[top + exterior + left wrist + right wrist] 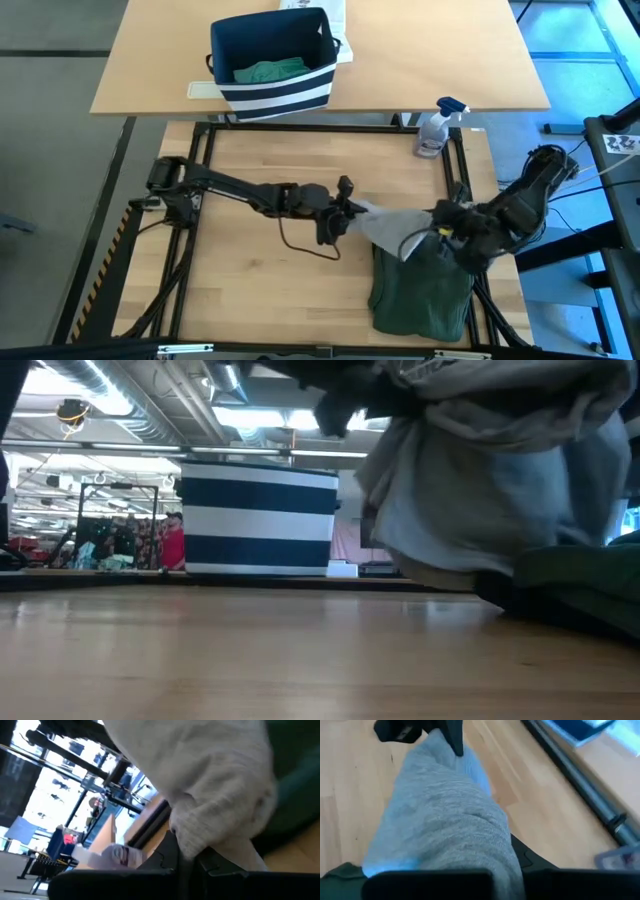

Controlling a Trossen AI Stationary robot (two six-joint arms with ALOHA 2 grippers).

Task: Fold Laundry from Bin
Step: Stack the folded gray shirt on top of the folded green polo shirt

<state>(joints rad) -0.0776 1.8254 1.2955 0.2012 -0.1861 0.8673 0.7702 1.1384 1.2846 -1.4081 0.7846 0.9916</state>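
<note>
A light grey garment point(398, 228) is strung between my two grippers above the table's right half. My left gripper point(352, 212) is shut on its left end and my right gripper point(441, 222) on its right end. Its middle sags point(490, 500) toward a folded dark green garment point(420, 292), which lies flat on the table near the front right. The bin point(272, 62), navy with white stripes, stands on the far table with a teal-green garment point(268, 72) inside it. My left gripper pinches a bunched end of the grey garment point(192, 842) between its two fingers, coming nearly level from the table's left. The cloth is lifted and runs away from the fingers toward my right gripper. How many layers it holds, I cannot tell. My right gripper pinches the bunched opposite end of the grey garment point(492, 852) between its fingers, slanting down from the table's right. The cloth runs from here across to my left gripper point(451, 737); its middle sags below the line between the two holds.
A spray bottle point(437, 128) stands at the table's far right corner. A black frame rail point(330, 128) borders the work table. Bare wood lies to the left and front left point(270, 290). People and equipment show far behind the bin point(170, 540).
</note>
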